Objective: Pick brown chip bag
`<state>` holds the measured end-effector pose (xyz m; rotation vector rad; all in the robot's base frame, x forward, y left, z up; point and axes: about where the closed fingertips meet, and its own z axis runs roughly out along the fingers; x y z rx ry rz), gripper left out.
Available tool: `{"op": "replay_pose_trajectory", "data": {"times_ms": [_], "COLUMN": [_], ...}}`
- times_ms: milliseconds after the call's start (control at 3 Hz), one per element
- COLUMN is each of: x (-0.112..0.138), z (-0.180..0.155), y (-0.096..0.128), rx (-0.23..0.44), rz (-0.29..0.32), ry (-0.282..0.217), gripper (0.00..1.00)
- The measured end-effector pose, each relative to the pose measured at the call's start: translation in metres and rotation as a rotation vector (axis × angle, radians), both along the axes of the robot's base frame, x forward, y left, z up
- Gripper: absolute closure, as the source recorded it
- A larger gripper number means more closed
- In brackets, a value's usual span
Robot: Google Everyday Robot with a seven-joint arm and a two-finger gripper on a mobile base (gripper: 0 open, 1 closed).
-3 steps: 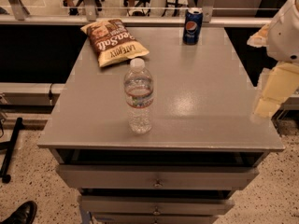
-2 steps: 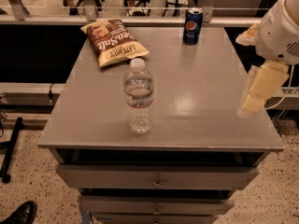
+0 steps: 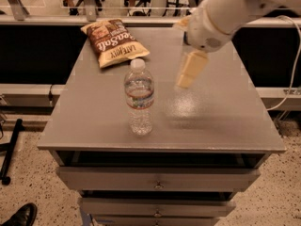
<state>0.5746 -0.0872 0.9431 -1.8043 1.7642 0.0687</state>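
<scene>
Drawers (image 3: 157, 178) at the table's front: shut, contents hidden. Water bottle (image 3: 138, 98): capped, upright, holding clear water, near the front left. Gripper (image 3: 184, 83): hanging above mid-table (image 3: 225, 126), just right of the bottle; it is spread fully open. Brown chip bag (image 3: 114, 41): lying flat at the far left corner, beyond the bottle, untouched. Risk: a low leftward sweep toward the bag could topple the bottle, and a shallow pinch may slip off the crinkly film.
</scene>
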Motion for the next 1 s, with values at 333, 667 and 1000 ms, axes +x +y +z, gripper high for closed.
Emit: {"op": "replay_pose_trajectory", "data": {"times_ms": [333, 667, 1000], "x": [0.047, 0.047, 0.077], "z": [-0.006, -0.006, -0.015], "y": [0.041, 0.041, 0.053], "rx": [0.097, 0.097, 0.178], "rz": [0.051, 0.051, -0.007], "ry": [-0.041, -0.041, -0.073], "gripper": [0.00, 0.00, 0.00]}}
